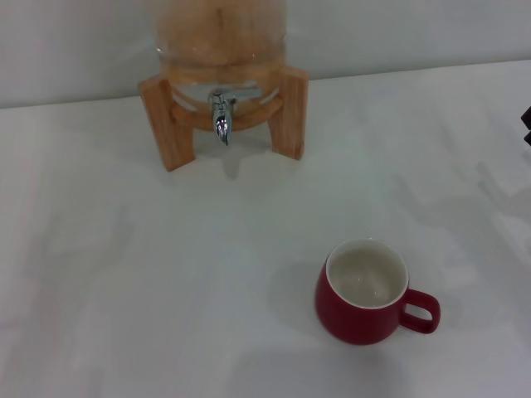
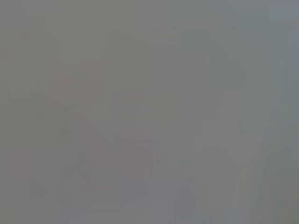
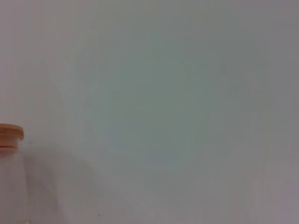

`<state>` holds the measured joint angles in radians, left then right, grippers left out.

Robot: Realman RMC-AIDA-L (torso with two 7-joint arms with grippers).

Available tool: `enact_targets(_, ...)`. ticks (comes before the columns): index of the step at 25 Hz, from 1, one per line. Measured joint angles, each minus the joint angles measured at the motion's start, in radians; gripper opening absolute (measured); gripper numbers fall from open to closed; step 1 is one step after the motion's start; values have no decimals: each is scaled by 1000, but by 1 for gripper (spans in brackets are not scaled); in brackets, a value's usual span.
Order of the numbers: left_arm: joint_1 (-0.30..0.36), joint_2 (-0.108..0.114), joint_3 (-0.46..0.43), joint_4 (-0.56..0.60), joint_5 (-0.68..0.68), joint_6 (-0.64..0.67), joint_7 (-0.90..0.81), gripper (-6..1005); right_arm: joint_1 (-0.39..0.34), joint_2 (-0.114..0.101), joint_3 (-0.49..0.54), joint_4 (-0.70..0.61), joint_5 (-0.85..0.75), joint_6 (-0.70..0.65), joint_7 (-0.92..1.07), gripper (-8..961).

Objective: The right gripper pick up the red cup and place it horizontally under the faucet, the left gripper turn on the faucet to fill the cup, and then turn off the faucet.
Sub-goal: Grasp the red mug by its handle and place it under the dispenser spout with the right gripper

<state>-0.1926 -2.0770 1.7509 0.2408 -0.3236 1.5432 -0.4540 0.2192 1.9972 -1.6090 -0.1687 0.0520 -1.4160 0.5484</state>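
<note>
The red cup [image 1: 365, 303] stands upright on the white table in the head view, toward the near right, its white inside showing and its loop handle pointing right. The chrome faucet [image 1: 221, 118] sticks out of a dispenser at the far middle, spout down, well apart from the cup. Nothing touches either one. A small black sliver at the right edge is part of the right gripper [image 1: 527, 126], far to the right of the cup. The left gripper is out of view. The left wrist view shows only a grey blank surface.
The dispenser jar [image 1: 221, 37] rests on a wooden stand [image 1: 166, 124] against the back wall. Its orange lid [image 3: 10, 134] shows at the edge of the right wrist view, before a pale wall. The white table [image 1: 124, 274] spreads between stand and cup.
</note>
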Motion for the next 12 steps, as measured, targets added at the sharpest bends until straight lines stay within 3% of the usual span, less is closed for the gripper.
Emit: enact_targets(12, -1, 0, 6, -1, 0, 3, 1, 847, -9, 0, -6, 0, -5, -8, 0, 870)
